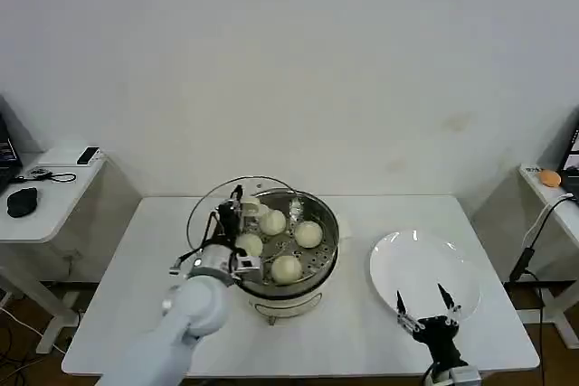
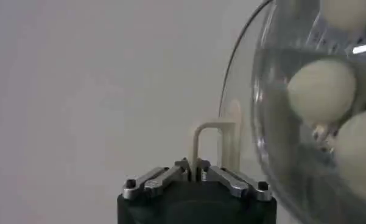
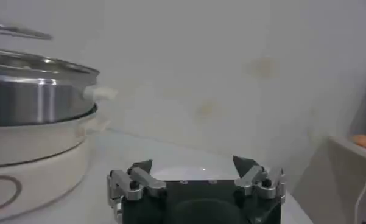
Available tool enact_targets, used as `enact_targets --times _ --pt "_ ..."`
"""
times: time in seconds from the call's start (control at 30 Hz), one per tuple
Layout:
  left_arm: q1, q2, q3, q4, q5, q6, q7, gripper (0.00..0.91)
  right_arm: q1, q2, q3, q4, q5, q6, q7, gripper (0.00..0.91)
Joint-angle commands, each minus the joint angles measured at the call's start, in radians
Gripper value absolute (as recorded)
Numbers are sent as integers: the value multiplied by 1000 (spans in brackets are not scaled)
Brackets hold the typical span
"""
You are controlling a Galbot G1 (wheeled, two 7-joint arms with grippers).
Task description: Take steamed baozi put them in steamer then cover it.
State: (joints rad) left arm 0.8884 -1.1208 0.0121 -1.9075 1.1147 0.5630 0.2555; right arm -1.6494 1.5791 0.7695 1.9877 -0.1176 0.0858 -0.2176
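Now four baozi (image 1: 308, 233) sit in the steamer (image 1: 318, 270) mid-table; left gripper (image 1: 237, 214) pinches the glass lid's (image 1: 206, 205) handle, lid tilted over the rim; right gripper (image 1: 426, 305) spread empty by the plate (image 1: 418, 264)

The left arm reaches up from the front-left edge of the surface (image 1: 109, 314) toward its middle, its wrist raised and its tool (image 1: 237, 216) pointing away from the robot. In the left wrist view that tool's (image 2: 198, 173) fingers are drawn together, pinching a thin cream lid handle (image 2: 210, 143) between them. The right arm sits low at the surface's front-right edge, its tool (image 1: 425, 306) pointing away from the robot with the two fingers spread wide apart and gripping nothing, as the right wrist view (image 3: 195, 173) also shows.
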Motion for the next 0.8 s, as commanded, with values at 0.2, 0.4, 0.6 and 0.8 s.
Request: enact_targets --times 0.2,0.4,0.6,0.8 --pt "-44 -117 123 61 163 31 64 0 6 3 -17 -10 -19 -1 -1 907" --pt "-47 -118 134 64 168 30 73 0 6 3 -19 -14 -21 0 -2 907" --pt "-38 -120 136 52 173 29 78 0 8 3 -25 -17 -24 -1 -2 907" --pt "-22 -118 136 46 182 27 82 0 10 3 -31 -23 -28 -1 -2 907"
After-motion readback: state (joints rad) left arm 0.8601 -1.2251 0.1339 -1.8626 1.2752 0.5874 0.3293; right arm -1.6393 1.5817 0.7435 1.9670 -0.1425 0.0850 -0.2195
